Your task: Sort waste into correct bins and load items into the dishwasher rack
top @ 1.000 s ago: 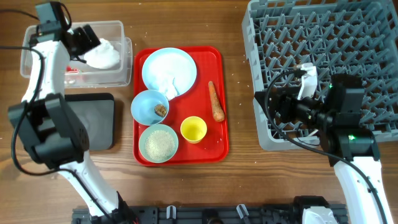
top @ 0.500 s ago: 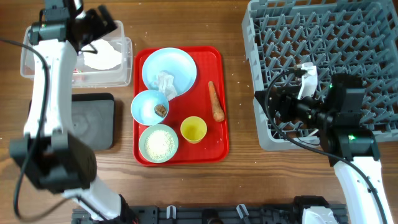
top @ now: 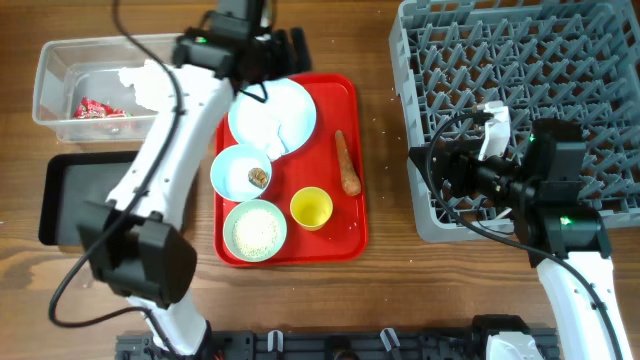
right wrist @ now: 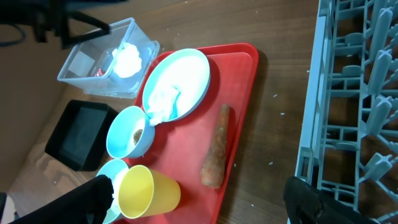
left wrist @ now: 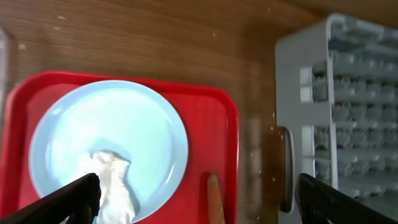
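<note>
One crumpled white tissue (left wrist: 115, 183) sits on the round pale blue plate (left wrist: 124, 118), low and to the left in the left wrist view, and that's our target. Our left pincer (left wrist: 198, 186) hangs above the large red plastic tray (left wrist: 227, 124), spread about as wide as it goes and holding nothing. The tissue lies just inside the left finger, well off the midline, while the orange carrot (left wrist: 213, 196) sits nearer the centre. So we reckon the move is to slide the pincer sideways until the wad is centred, come straight down, and close on its raised crumpled ridge without scraping or nudging the plate. From there it belongs in the clear rectangular plastic tub (top: 60, 70), where another white wad (top: 145, 80) and a small red wrapper (top: 92, 108) lie. Our right pincer (right wrist: 202, 196), also wide open and empty, waits by the near corner of the grey pegged plastic rack (top: 520, 60).
</note>
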{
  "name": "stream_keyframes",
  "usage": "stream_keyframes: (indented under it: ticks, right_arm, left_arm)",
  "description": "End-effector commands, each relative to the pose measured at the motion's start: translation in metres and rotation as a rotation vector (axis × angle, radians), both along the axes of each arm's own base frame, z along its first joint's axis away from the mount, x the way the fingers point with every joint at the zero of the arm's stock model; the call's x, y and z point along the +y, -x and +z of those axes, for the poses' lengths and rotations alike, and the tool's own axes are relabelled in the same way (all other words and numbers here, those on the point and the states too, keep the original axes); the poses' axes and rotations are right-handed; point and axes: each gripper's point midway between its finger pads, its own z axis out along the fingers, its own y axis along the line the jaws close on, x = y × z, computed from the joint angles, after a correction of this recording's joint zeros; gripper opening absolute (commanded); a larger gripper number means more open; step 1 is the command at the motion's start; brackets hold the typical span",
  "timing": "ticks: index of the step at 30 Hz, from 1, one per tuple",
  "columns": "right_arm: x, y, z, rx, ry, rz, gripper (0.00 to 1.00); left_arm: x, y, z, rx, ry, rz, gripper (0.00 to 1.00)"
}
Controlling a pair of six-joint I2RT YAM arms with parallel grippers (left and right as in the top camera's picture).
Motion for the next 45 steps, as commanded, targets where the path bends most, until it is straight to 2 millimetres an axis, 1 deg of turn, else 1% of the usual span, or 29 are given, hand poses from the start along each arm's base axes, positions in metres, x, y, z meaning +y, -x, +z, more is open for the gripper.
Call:
stream_keyframes:
  ticks: [1, 4, 7, 12, 15, 17, 18, 19, 22, 25, 29, 31, 34, 35, 36, 40, 41, 42, 44, 45]
  right_arm:
    - [-0.001, -0.002, 0.005, -0.008, 0.003, -0.005, 0.91]
    - [-0.001, -0.001, 0.005, -0.003, 0.003, -0.005, 0.91]
    - [-0.001, -0.001, 0.004, -0.002, 0.003, -0.004, 0.91]
    - [-0.001, -0.001, 0.004, 0.001, 0.003, -0.005, 0.93]
    - [-0.001, -0.001, 0.004, 0.000, 0.003, -0.005, 0.93]
    - [-0.001, -0.001, 0.004, 0.000, 0.003, -0.005, 0.93]
    - [-0.001, 0.000, 0.004, 0.003, 0.003, -0.005, 0.93]
    - [-0.001, 0.000, 0.003, 0.004, 0.003, -0.005, 0.93]
    - [-0.001, 0.000, 0.003, 0.005, 0.003, -0.005, 0.93]
    - [-0.001, 0.000, 0.003, 0.006, 0.002, -0.005, 0.93]
    - [-0.001, 0.000, 0.003, 0.007, 0.002, -0.005, 0.93]
    - [-0.001, 0.000, 0.003, 0.006, 0.003, -0.005, 0.93]
    - [-0.001, 0.000, 0.003, 0.006, 0.003, -0.005, 0.93]
    - [-0.001, 0.000, 0.003, 0.006, 0.003, -0.005, 0.93]
    - [-0.001, 0.000, 0.003, 0.006, 0.003, -0.005, 0.93]
    - [-0.001, -0.001, 0.003, 0.005, 0.006, -0.008, 0.93]
    - [-0.001, -0.001, 0.003, 0.005, 0.006, -0.008, 0.93]
    - [-0.001, -0.001, 0.003, 0.005, 0.005, -0.009, 0.93]
    - [-0.001, -0.001, 0.003, 0.002, 0.005, -0.009, 0.93]
    - [-0.001, -0.001, 0.004, 0.002, 0.005, -0.009, 0.93]
  left_arm:
    - [-0.016, -0.003, -0.013, -0.031, -0.084, -0.088, 1.00]
    - [-0.022, -0.007, -0.015, -0.057, -0.105, -0.123, 1.00]
    - [-0.023, -0.011, -0.019, -0.074, -0.134, -0.164, 1.00]
    - [-0.026, -0.023, -0.040, -0.091, -0.195, -0.243, 1.00]
    - [-0.028, -0.029, -0.058, -0.084, -0.224, -0.275, 1.00]
    - [-0.025, -0.029, -0.070, -0.058, -0.243, -0.275, 0.99]
    - [-0.022, -0.029, -0.080, -0.035, -0.257, -0.270, 0.99]
    - [-0.015, -0.028, -0.096, 0.006, -0.281, -0.262, 0.99]
    - [0.006, -0.025, -0.122, 0.092, -0.333, -0.191, 0.96]
    - [0.026, -0.015, -0.144, 0.200, -0.330, -0.098, 0.93]
    - [0.053, -0.003, -0.158, 0.303, -0.307, 0.025, 0.91]
    - [0.062, 0.000, -0.163, 0.325, -0.303, 0.038, 0.91]
    - [0.064, 0.008, -0.173, 0.357, -0.290, 0.034, 0.77]
    - [0.064, 0.012, -0.180, 0.370, -0.287, 0.030, 0.73]
    - [0.063, 0.015, -0.186, 0.377, -0.285, 0.028, 0.70]
    - [0.056, 0.029, -0.210, 0.404, -0.266, 0.003, 0.64]
    - [0.055, 0.031, -0.213, 0.405, -0.268, 0.000, 0.59]
    - [0.055, 0.032, -0.215, 0.405, -0.269, -0.002, 0.54]
    - [0.054, 0.033, -0.215, 0.405, -0.269, -0.004, 0.31]
    - [0.054, 0.032, -0.215, 0.402, -0.268, -0.004, 0.18]
